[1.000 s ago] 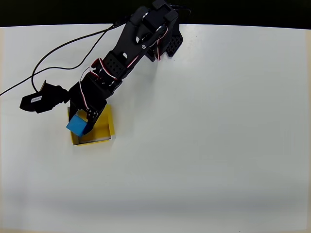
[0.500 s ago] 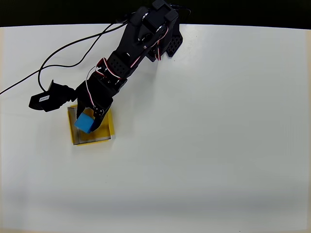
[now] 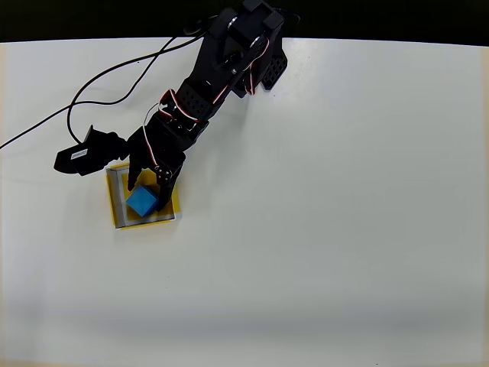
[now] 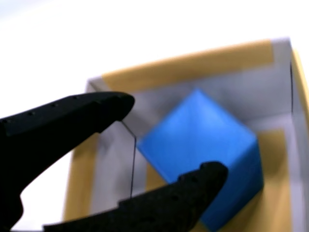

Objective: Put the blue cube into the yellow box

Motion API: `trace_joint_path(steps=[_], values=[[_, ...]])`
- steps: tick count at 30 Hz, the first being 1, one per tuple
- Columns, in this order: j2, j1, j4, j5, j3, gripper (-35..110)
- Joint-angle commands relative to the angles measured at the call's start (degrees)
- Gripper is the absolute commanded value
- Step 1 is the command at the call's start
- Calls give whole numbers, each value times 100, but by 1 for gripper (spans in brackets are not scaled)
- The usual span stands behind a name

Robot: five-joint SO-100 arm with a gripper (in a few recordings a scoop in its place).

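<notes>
The blue cube (image 3: 142,201) lies inside the yellow box (image 3: 175,200), turned at an angle to its walls. My black gripper (image 3: 147,183) hangs open just above the cube's far side, with one finger on each side and no grip on it. In the wrist view the blue cube (image 4: 203,137) rests on the floor of the yellow box (image 4: 193,63). The gripper (image 4: 171,137) is spread there, and the upper fingertip (image 4: 120,102) stands clear of the cube.
The arm runs from its base (image 3: 256,46) at the table's far edge down to the box. A black cable (image 3: 114,98) loops across the table on the left. White table (image 3: 328,229) spreads wide to the right and in front.
The gripper carried the cube from over the box's left rim to inside the box, then opened. The cube now rests in the box, free of the fingers.
</notes>
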Motion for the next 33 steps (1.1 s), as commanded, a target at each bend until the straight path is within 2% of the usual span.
trace_joint_path(steps=[1, 4, 7, 13, 19, 24, 33], values=[[1266, -132, -272, -158, -123, 26], [2030, -387, 149, -193, -211, 19], [2839, -756, 1028, -272, -246, 11], [4491, -1819, 3437, -167, -44, 1], [5511, -3173, 5458, 352, 229, 0], [6372, -3744, 5950, 378, 1239, 0], [7726, -3841, 6548, 413, 2927, 0]])
